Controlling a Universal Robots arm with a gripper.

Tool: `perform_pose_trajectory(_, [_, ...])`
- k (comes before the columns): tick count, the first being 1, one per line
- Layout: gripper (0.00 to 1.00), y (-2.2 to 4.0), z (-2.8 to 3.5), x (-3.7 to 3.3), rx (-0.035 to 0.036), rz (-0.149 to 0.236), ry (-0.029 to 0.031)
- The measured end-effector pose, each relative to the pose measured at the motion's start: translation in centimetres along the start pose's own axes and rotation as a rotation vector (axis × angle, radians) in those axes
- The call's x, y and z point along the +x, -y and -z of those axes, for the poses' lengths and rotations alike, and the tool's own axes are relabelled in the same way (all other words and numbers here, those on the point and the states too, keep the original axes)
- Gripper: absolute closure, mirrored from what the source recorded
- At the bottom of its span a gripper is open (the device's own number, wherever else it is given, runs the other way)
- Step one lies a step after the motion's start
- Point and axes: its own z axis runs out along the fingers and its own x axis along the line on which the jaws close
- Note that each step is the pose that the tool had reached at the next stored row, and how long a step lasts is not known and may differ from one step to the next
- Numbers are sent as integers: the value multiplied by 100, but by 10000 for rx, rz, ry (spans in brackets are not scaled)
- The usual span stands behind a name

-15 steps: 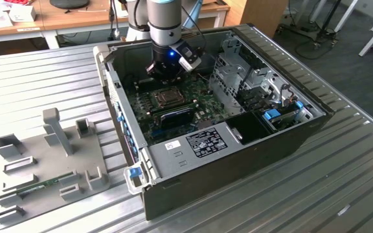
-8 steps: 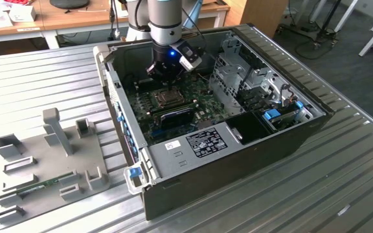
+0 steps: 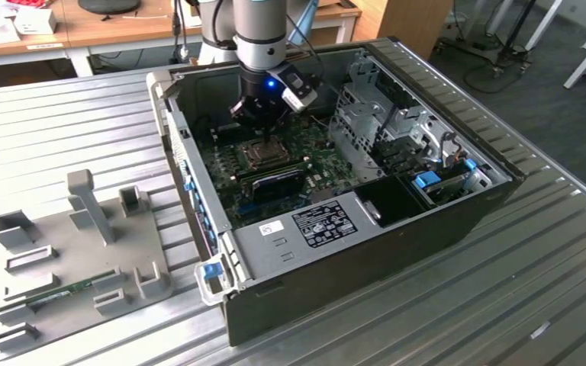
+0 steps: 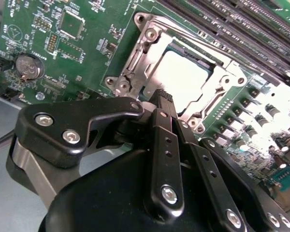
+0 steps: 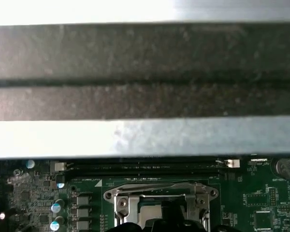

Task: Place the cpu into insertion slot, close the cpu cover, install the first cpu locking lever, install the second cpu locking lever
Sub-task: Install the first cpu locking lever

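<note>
— What is the biggest thing here?

— The open computer case (image 3: 395, 229), hard grey metal, lying on a ribbed metal table (image 3: 59, 130). Inside is the flat green motherboard (image 4: 53, 58), stiff and bumpy with tiny parts.

— Where is the cpu?

— The cpu (image 4: 188, 82) looks to lie in the insertion slot (image 4: 150, 36), with the shiny cpu cover (image 4: 135, 63) down around it. It is thin, light and easy to break, so push gently on the metal frame only.

— And the tool?

— The black tool (image 4: 163, 94) hangs just over the cover's edge, fingers pinched narrow, holding nothing.
</note>
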Motion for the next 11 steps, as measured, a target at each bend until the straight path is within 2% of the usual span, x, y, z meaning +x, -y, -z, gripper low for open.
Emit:
perform_pose_trajectory(5, [90,1,1,0,13,1,-18])
perform_pose_trajectory(11, [90,33,1,-1,41,3,-45])
